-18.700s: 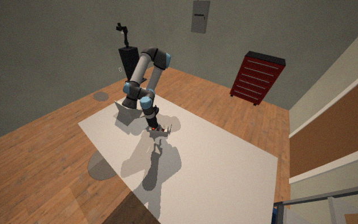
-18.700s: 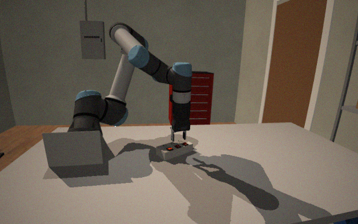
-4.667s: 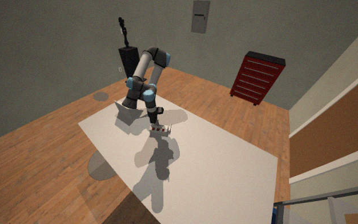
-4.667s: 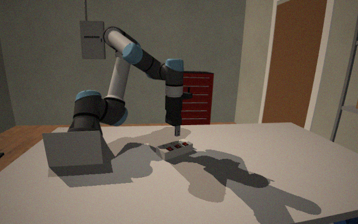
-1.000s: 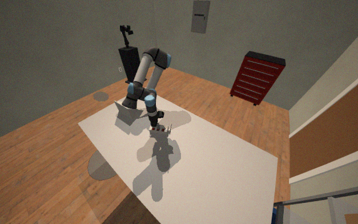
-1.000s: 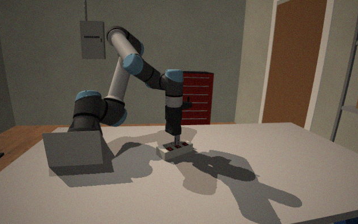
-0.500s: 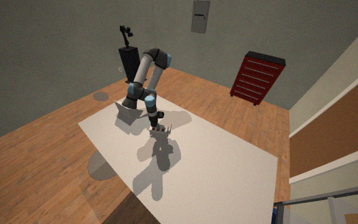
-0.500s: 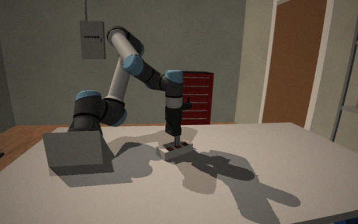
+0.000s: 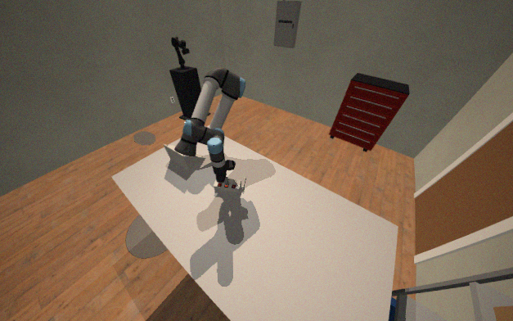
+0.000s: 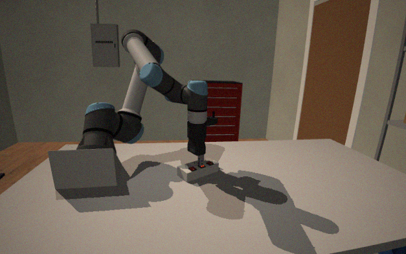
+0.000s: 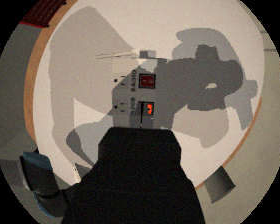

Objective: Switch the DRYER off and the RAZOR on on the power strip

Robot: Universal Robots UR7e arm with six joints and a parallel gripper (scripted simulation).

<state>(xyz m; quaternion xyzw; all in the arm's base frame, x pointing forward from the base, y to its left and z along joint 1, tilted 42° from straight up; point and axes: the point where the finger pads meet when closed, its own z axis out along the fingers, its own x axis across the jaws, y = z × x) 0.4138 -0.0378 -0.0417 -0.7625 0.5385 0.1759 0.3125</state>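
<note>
A small white power strip (image 10: 198, 170) lies flat on the white table, the right way up, with three red rocker switches in a row on top. It also shows in the top view (image 9: 228, 186) and in the wrist view (image 11: 140, 99). In the wrist view the nearer visible switch (image 11: 148, 111) glows bright orange and the farther one (image 11: 147, 83) is a duller red; the labels are too small to read. My gripper (image 10: 201, 160) is shut and empty, pointing straight down with its tip at the middle switch (image 10: 201, 166). Whether it touches the switch I cannot tell.
The arm's grey base block (image 10: 82, 168) stands at the table's far left. A red drawer cabinet (image 10: 224, 110) stands on the floor behind the table. A black stand with a camera (image 9: 185, 88) is beyond the table's back corner.
</note>
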